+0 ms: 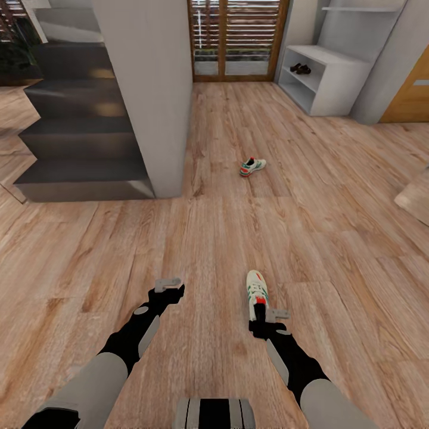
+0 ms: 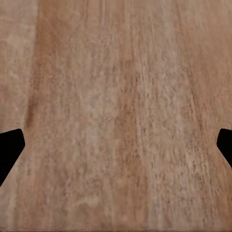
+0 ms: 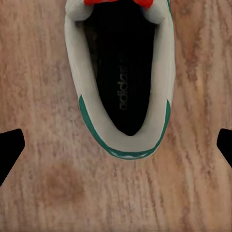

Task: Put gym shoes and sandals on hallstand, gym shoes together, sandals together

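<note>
Right gripper [image 3: 116, 145] spread open directly above near sneaker [image 1: 257, 290], heel end, likely lined up for a grasp. Second sneaker [image 1: 252, 166] lies beyond it on floor [image 1: 333, 226], toward shoe rack [image 1: 333, 83]. Left gripper [image 2: 116, 145] open, idle

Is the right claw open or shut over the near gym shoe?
Open. In the right wrist view the two fingertips stand far apart, with the near gym shoe on the floor between them, untouched.
</note>
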